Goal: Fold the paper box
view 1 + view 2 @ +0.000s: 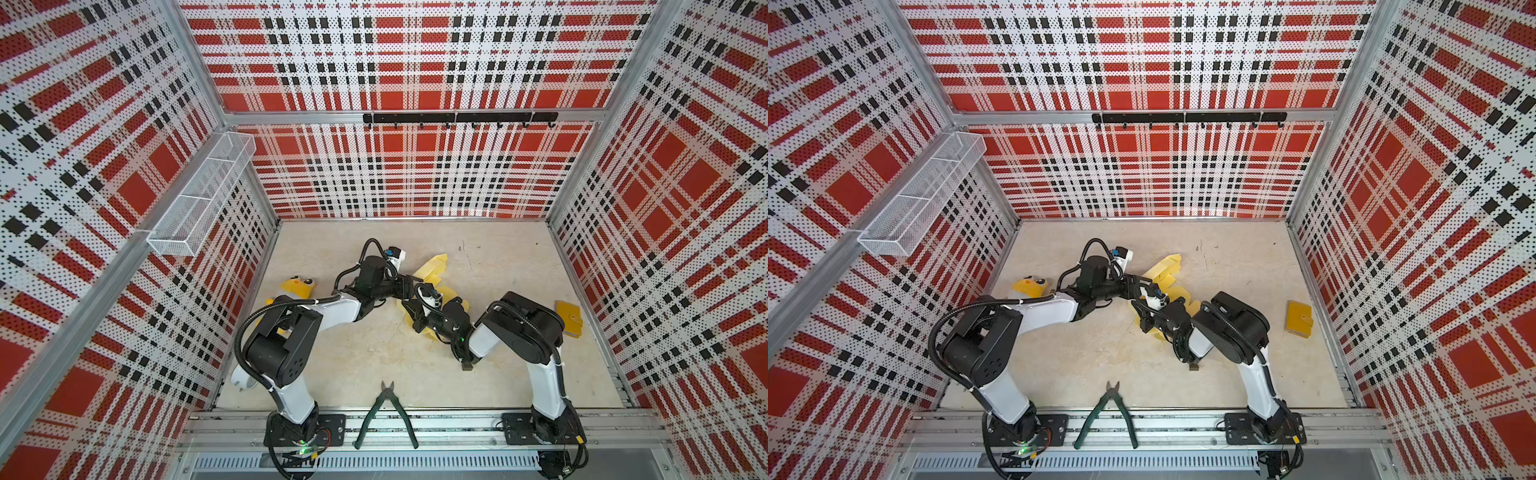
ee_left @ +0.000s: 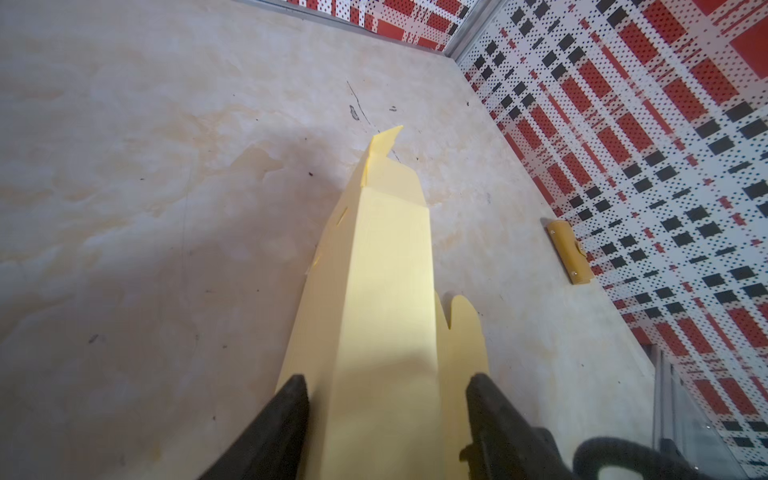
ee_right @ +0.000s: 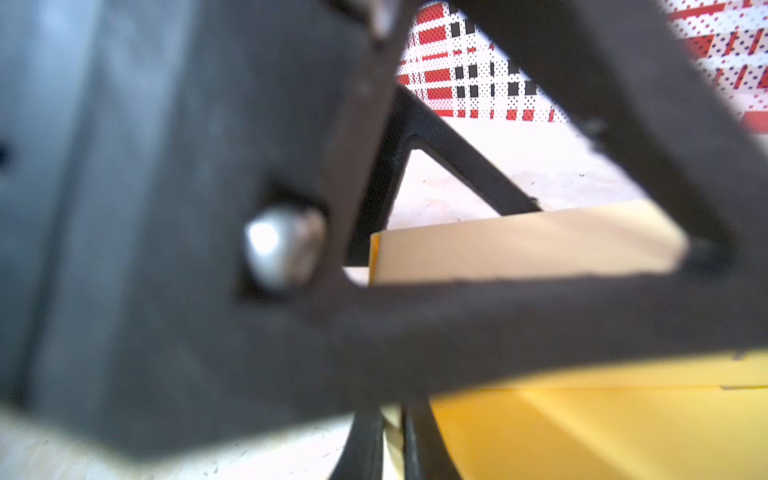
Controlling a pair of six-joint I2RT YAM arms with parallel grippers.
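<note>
Left wrist view: the left gripper (image 2: 388, 378) straddles a raised panel of the paper box (image 2: 386, 291). Its jaws are spread, and the pale yellow cardboard runs out between them without being clearly clamped. In both top views the half-formed sheet lies around the middle of the table (image 1: 365, 365) under the two meeting grippers. It is well apart from the plush toy (image 1: 297, 286) by the left wall and the small yellow case (image 1: 569, 318) near the right wall. The right gripper (image 3: 392, 436) has its jaws nearly together on a thin pale strip, apparently an edge of the sheet.

The likeliest failure is the lifted panel springing back flat, since nothing visibly pins it between the wide left jaws. A hard sideways pull against the right-hand pinch could crease or tear the thin cardboard, or drag the whole sheet across the smooth table. The grippers also sit very close: the left one's dark frame fills much of the right wrist view, so a careless swing risks a knock.
</note>
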